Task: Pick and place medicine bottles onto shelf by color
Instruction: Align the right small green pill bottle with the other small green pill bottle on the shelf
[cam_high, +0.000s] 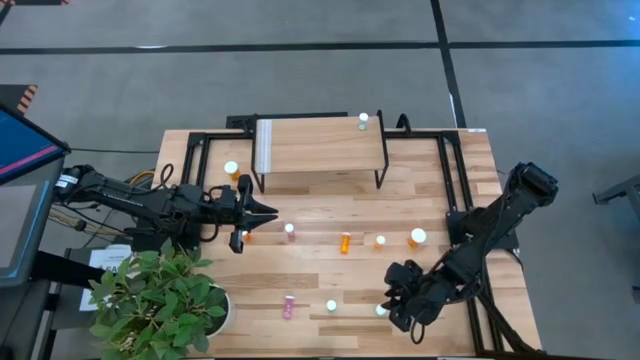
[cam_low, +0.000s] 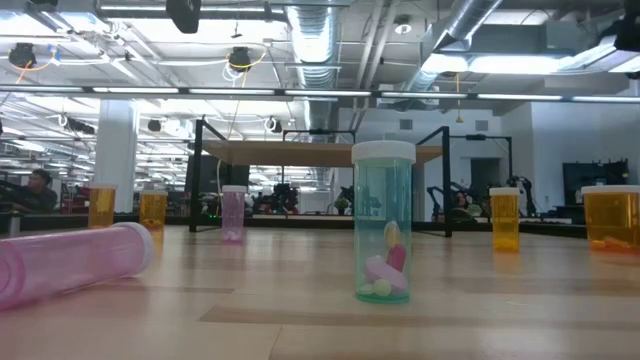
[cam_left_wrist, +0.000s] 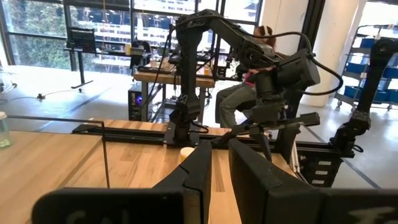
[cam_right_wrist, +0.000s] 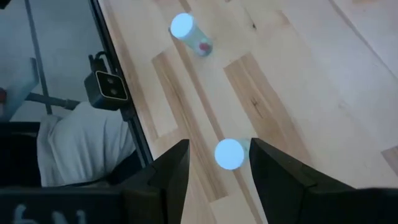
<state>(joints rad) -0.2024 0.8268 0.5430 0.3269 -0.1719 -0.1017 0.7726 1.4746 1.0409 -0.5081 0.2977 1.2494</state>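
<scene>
Pale green plastic bottle with a white cap (cam_right_wrist: 230, 154) stood upright on the light wooden counter (cam_high: 330, 265) near its front edge, below the parted fingers of the right end effector (cam_right_wrist: 219, 163) — lined up, not yet between them. The left end effector (cam_high: 262, 212) hovered just in front of the small raised light-wood shelf (cam_high: 318, 145), fingers nearly closed and holding nothing.

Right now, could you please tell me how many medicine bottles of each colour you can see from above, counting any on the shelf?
Orange bottles: 5
Pink bottles: 2
Green bottles: 3
Total: 10
</scene>
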